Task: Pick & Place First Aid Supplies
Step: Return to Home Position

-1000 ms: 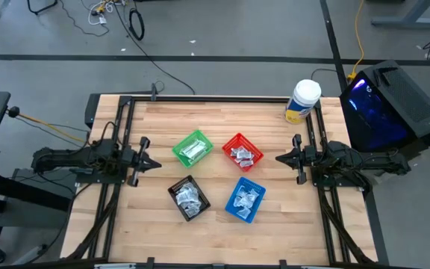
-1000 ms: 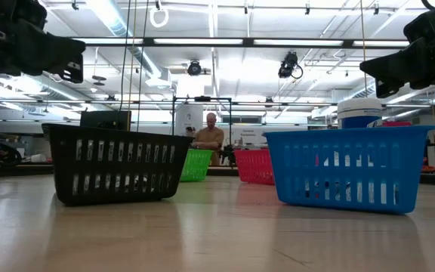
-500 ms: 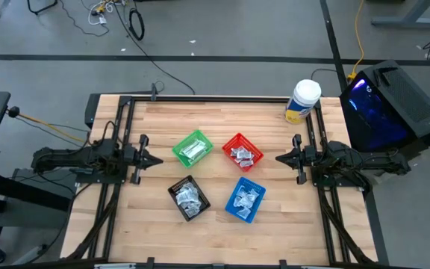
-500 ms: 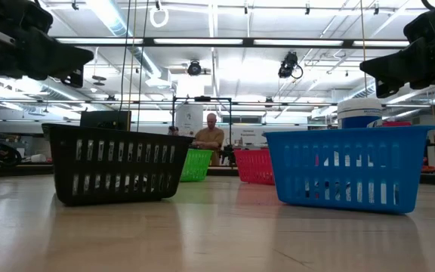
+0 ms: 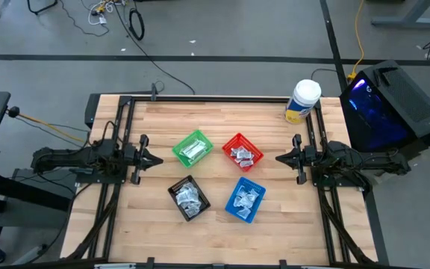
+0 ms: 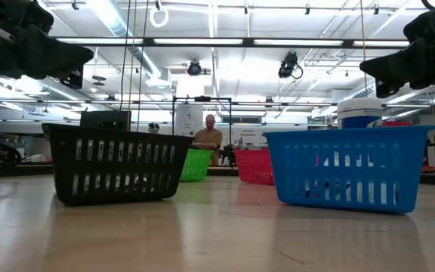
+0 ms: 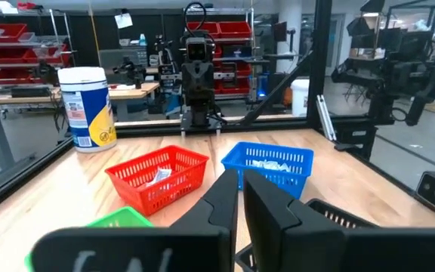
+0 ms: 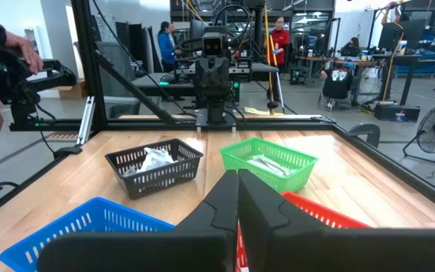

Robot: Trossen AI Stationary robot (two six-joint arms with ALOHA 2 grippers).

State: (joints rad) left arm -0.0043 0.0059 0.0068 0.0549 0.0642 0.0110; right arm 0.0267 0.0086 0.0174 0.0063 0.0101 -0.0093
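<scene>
We've got both claws pinched closed on nothing, left gripper (image 5: pixel 153 159) and right gripper (image 5: pixel 280 158) facing inward from opposite sides, and the packets (image 5: pixel 193 152) all sit in the baskets (image 5: pixel 175 148) squarely between them, none loose that we can see.

Items: first aid supplies (image 5: pixel 242 155), small flat wrapped packets, lying sorted in four baskets on the counter (image 5: pixel 290 224).
Green basket (image 5: pixel 184 139): long narrow pale strips (image 5: pixel 194 150), lying flat and close together, low inside the walls.
Red basket (image 5: pixel 231 139): whitish packets in a loose jumble, overlapping at mixed angles.
Black basket (image 5: pixel 179 182): a crumpled whitish heap (image 5: pixel 190 200), its top reaching the rim.
Blue basket (image 5: pixel 231 193): white-and-blue sachets (image 5: pixel 245 197), piled and tilted against one another.
</scene>
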